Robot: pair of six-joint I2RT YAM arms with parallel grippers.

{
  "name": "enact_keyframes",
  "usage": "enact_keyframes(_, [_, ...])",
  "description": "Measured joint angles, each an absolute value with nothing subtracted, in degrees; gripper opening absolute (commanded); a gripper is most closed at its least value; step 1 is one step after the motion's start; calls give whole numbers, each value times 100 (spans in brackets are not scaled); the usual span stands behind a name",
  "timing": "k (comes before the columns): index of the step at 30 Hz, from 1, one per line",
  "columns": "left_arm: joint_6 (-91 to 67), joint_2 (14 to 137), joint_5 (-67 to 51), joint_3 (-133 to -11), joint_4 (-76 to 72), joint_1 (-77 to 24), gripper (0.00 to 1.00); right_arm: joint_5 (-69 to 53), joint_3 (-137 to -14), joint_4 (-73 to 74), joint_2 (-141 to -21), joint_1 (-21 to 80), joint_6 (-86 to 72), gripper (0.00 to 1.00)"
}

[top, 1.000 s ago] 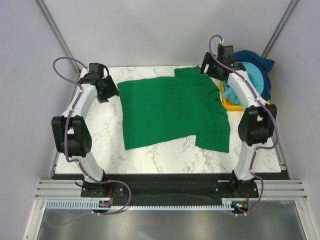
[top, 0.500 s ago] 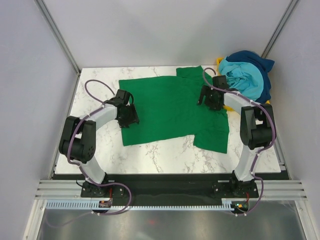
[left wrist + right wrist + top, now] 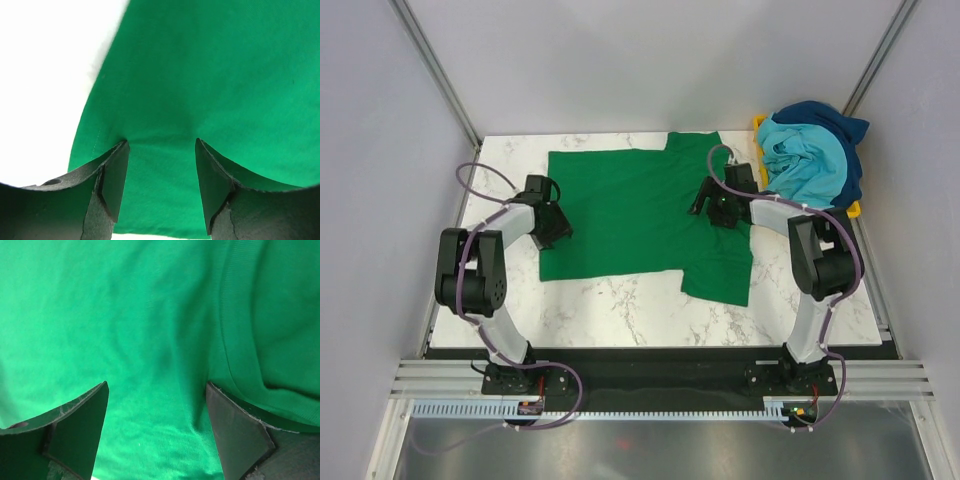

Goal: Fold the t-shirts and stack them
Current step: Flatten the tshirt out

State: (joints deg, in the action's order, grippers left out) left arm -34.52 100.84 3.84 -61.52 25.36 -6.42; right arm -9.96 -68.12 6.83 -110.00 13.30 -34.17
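Watching the green t-shirt (image 3: 630,210), spread flat across the table (image 3: 620,305), with the turquoise t-shirt (image 3: 805,165) and dark blue t-shirt (image 3: 835,120) heaped on the yellow bin (image 3: 857,209). Touching its hem with the left gripper (image 3: 161,150), low over its collar side with the right gripper (image 3: 157,390), both parted, pinching nothing. Looks like smoothing before the first fold. Next: pinch an edge, lift, fold across.

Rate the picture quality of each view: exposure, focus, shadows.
Left wrist view: the table is blown out to plain white, while the green t-shirt is well exposed and the left gripper is nearly black. Right wrist view: the shirt fills the frame behind the dark right gripper, evenly lit, slightly soft. Top external view: even light, sharp, only faint shadows.
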Motion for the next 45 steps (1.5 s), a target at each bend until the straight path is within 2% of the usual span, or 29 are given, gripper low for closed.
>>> enact_keyframes(6, [-3446,10071,508,-6230,2670,-259,66,-1194,-7188,888,-11205,1680,-3516,88])
enact_keyframes(9, [-3426,9738,554,-6224,2871,-351,68,-1135,-7343,1229,-11185,1660,-3454,93])
enact_keyframes(11, [-3424,9314,593,-6224,2993,-440,68,-1015,-7391,1492,-11067,1647,-3374,98])
enact_keyframes(15, [-3474,8191,906,-6090,3164,-576,69,-749,-7481,2029,-10615,1634,-3181,98])
enact_keyframes(19, [-3664,6571,1247,-5148,3033,-576,70,-366,-7513,2414,-9856,1638,-2995,98])
enact_keyframes(21, [-3771,5819,1238,-4536,2961,-558,70,-137,-7260,2397,-9251,1638,-2976,98])
enact_keyframes(22, [-3846,5500,1184,-4248,2961,-556,74,-104,-7087,2357,-8978,1638,-2976,98])
enact_keyframes(28, [-4069,4770,760,-3350,2845,-554,79,-314,-5599,1986,-7190,1638,-3046,98])
enact_keyframes(29, [-4075,4558,714,-3232,2759,-554,89,-340,-5415,1975,-7004,1643,-3046,98])
enact_keyframes(30, [-4082,4375,692,-3148,2714,-554,90,-362,-5260,1970,-6860,1647,-3046,98])
enact_keyframes(34, [-4318,3671,585,-2930,2705,-556,85,-364,-4880,1975,-6532,1649,-3044,98])
enact_keyframes(35, [-4431,3618,589,-2930,2744,-554,79,-362,-4838,1997,-6497,1649,-3044,98])
enact_keyframes(37, [-4661,3634,659,-2930,2956,-554,75,-362,-4786,2036,-6455,1649,-3065,98])
enact_keyframes(45, [-5312,3992,1142,-2928,3979,-554,81,-447,-4058,2080,-6125,1649,-3301,98])
